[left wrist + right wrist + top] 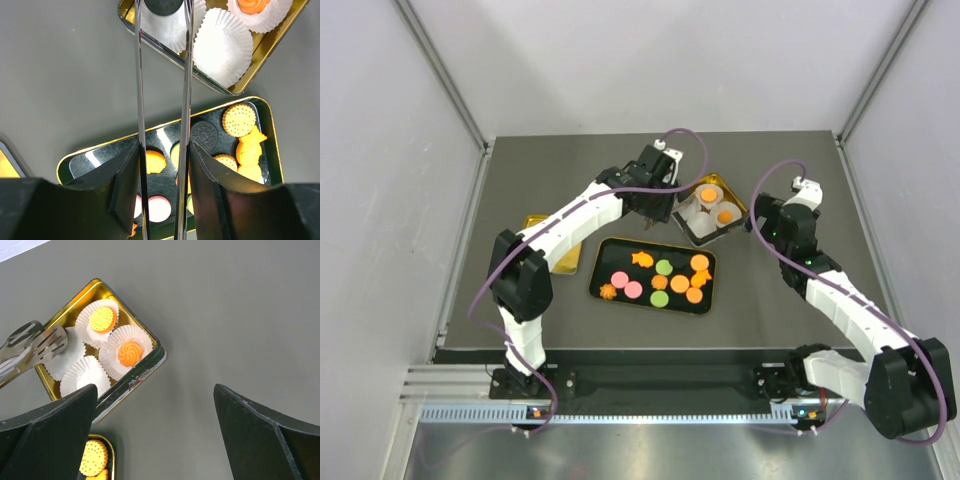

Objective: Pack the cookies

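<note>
**Steel tongs (186,75) lined up on the gold tin (741,203); left arm does the work**

Top view: the left arm reaches past the black tray (620,258) to the tin's near-left side; the right arm stands just off the tin's right side, so the left is the nearer one; most cookies (679,284) lie loose in the tray, and two orange ones sit in paper cups in the tin.

Left wrist view: the left gripper (164,150) is clamped on the tongs, whose long blades run straight ahead from the fingers, over the tray below, to the tin beyond; between the blades, near their cropped tips, a dark round cookie (165,5) shows over a white cup (175,30); whether it is pinched or already resting there I cannot tell; an empty cup (222,47) lies just to the right.

Right wrist view: the right gripper (155,387) hangs with fingers spread wide and nothing between them, over bare table beside the tin's corner; the tong tips sit over the far-left cup, nearly together; no dark piece shows from here. A release straight down looks like the likely call.
</note>
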